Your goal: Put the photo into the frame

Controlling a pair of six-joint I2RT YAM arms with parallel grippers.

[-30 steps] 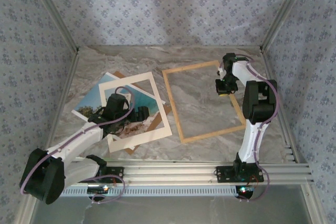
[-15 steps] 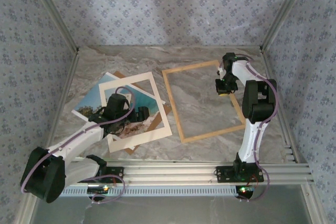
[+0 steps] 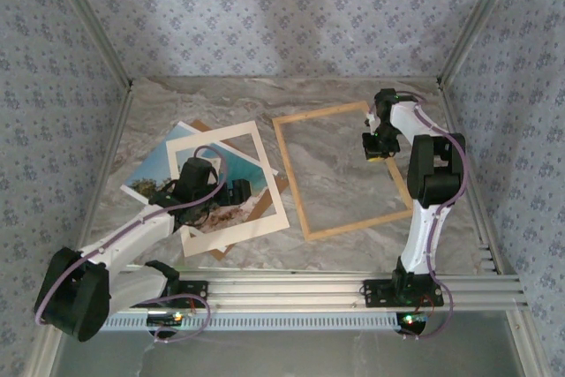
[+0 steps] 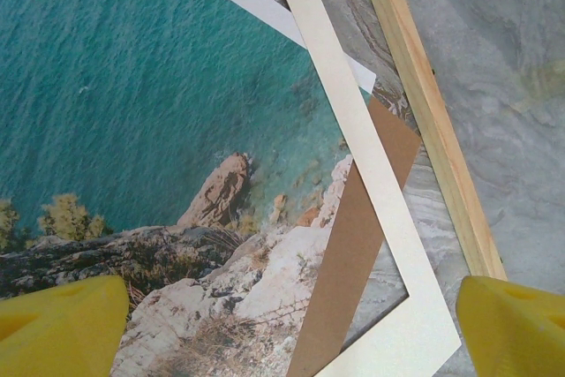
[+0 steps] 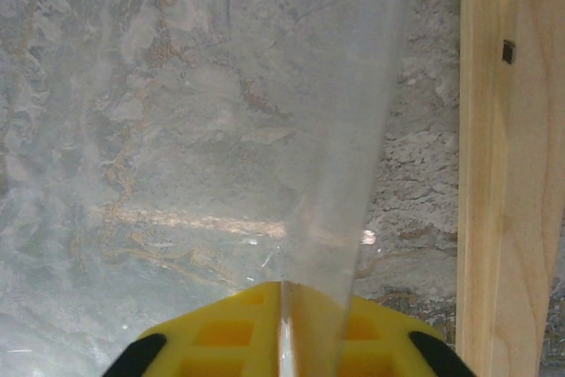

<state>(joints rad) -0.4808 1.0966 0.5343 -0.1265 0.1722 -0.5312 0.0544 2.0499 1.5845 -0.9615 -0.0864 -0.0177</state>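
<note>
**Top external.** The frame (image 3: 357, 224) lies flat on the tabletop (image 3: 221, 99), right of centre, with a clear sheet over its opening. The photo (image 3: 157, 163) lies well to its left, sandwiched between the cream mat (image 3: 265, 174) above and the brown backing board (image 3: 279, 186) below. I therefore judge it not yet free to be inserted. My left gripper (image 3: 234, 193) hovers over this stack. My right gripper (image 3: 380, 149) sits low at the frame's right rail.

**Left wrist.** The yellow fingers (image 4: 62, 324) stand wide apart and hold nothing, spanning the mat's corner (image 4: 380, 183). The photo's turquoise sea and cliff (image 4: 132, 103) show through the mat opening. The frame's left rail (image 4: 433, 121) runs just beside the mat. The wide spread suits a descent onto the mat's edge, which I judge must come off first.

**Right wrist.** The fingers (image 5: 221, 333) are drawn together on the edge of what looks like a clear sheet (image 5: 353, 130), which rises steeply from the seam. The wooden rail (image 5: 503, 174) lies beside it. I read this as the glazing being set into the frame, over its opening.
</note>
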